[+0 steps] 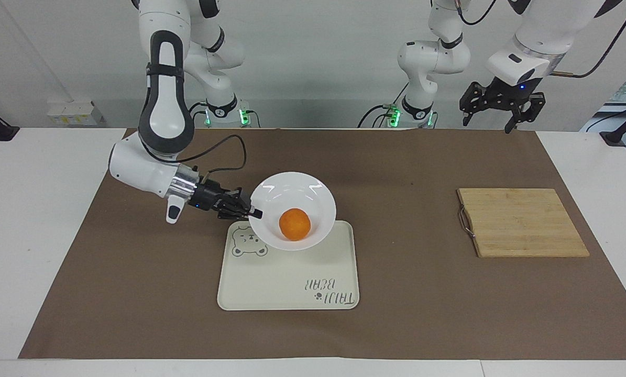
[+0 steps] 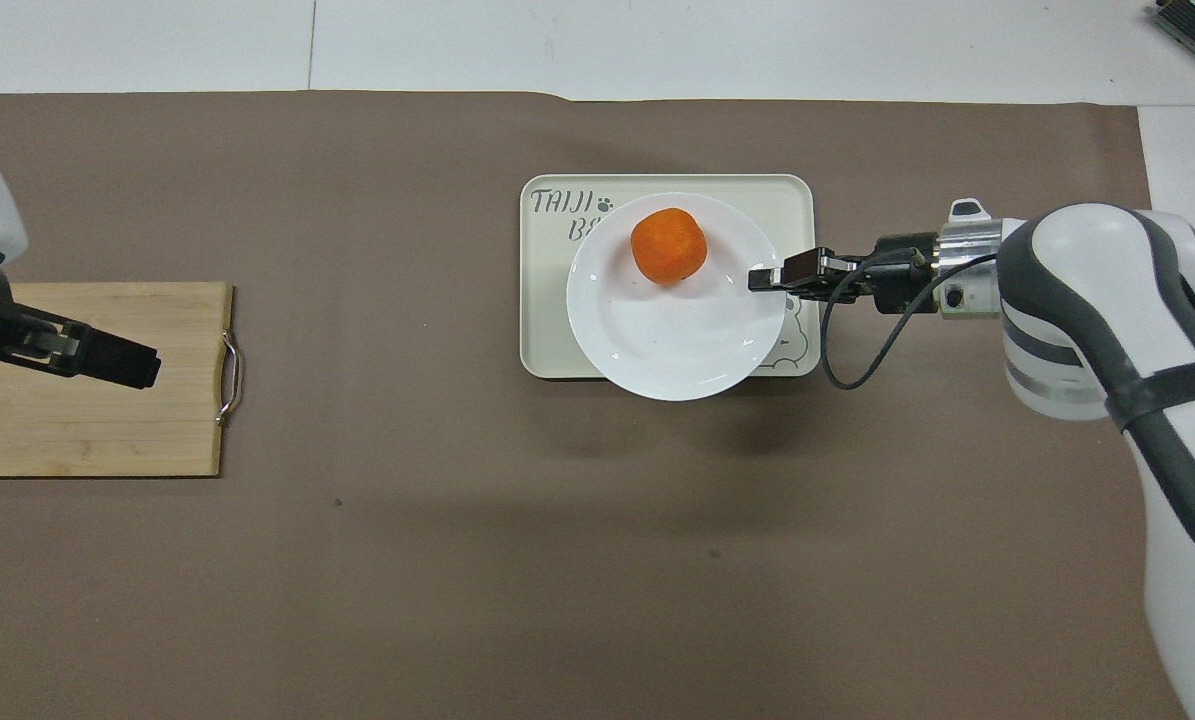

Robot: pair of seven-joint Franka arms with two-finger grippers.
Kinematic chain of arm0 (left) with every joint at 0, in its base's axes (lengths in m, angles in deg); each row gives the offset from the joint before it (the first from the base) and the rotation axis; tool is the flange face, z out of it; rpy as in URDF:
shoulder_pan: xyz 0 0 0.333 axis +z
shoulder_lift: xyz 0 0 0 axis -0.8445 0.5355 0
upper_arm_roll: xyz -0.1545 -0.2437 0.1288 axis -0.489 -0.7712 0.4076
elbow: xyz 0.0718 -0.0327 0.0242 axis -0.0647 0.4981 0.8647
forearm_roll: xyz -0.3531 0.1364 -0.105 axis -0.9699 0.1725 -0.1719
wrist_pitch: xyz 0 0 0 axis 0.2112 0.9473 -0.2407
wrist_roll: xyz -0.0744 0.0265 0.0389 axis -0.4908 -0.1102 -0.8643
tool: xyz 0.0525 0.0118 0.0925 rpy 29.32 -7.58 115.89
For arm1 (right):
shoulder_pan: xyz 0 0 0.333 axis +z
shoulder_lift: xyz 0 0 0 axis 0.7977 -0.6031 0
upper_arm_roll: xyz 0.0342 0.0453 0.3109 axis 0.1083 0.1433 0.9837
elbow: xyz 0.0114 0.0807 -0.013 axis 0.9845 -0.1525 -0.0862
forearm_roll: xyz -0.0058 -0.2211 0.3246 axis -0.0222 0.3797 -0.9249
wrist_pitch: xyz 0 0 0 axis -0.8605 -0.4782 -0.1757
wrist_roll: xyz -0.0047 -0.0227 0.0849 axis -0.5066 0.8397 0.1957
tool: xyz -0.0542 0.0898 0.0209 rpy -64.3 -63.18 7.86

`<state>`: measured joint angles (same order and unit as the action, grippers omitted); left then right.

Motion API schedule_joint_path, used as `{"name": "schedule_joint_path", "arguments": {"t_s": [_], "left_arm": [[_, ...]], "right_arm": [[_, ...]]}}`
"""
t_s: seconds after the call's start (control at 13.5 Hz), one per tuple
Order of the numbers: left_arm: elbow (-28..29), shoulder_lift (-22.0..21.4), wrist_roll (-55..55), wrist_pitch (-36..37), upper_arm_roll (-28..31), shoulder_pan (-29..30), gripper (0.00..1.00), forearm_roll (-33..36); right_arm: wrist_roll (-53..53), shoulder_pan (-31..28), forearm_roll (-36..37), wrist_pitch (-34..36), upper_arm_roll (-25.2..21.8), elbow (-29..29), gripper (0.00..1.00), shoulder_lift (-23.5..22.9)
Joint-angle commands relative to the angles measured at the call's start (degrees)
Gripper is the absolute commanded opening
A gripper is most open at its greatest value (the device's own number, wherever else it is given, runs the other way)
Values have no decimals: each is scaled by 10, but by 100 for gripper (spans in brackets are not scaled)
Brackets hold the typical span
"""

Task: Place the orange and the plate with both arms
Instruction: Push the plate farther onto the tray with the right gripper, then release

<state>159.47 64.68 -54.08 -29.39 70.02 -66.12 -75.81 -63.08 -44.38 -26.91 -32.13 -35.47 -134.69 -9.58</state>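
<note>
The white plate point(image 1: 292, 196) point(image 2: 657, 330) hangs tilted in the air over the cream bear tray point(image 1: 286, 283) point(image 2: 547, 345), and the orange point(image 1: 294, 224) point(image 2: 668, 245) rests in it. My right gripper point(image 1: 255, 213) point(image 2: 762, 280) is shut on the plate's rim at the right arm's end. My left gripper point(image 1: 493, 119) point(image 2: 142, 368) waits open, high above the table near the wooden board, holding nothing.
A wooden cutting board point(image 1: 519, 222) point(image 2: 87, 380) with a metal handle lies toward the left arm's end of the table. A brown mat point(image 1: 134, 293) covers the table under everything.
</note>
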Motion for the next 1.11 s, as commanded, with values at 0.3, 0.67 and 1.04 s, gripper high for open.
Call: {"name": "schedule_joint_path", "arguments": {"t_s": [0.3, 0.67, 1.04], "left_arm": [[19, -15, 5, -11, -6, 7, 100, 10], [19, -15, 5, -11, -6, 7, 100, 11], [19, -15, 5, -11, -6, 7, 100, 10]], "right_arm": [[9, 1, -28, -53, 6, 123, 0, -126], [5, 16, 1, -74, 7, 123, 0, -143], [-27, 24, 5, -98, 7, 109, 0, -149]]}}
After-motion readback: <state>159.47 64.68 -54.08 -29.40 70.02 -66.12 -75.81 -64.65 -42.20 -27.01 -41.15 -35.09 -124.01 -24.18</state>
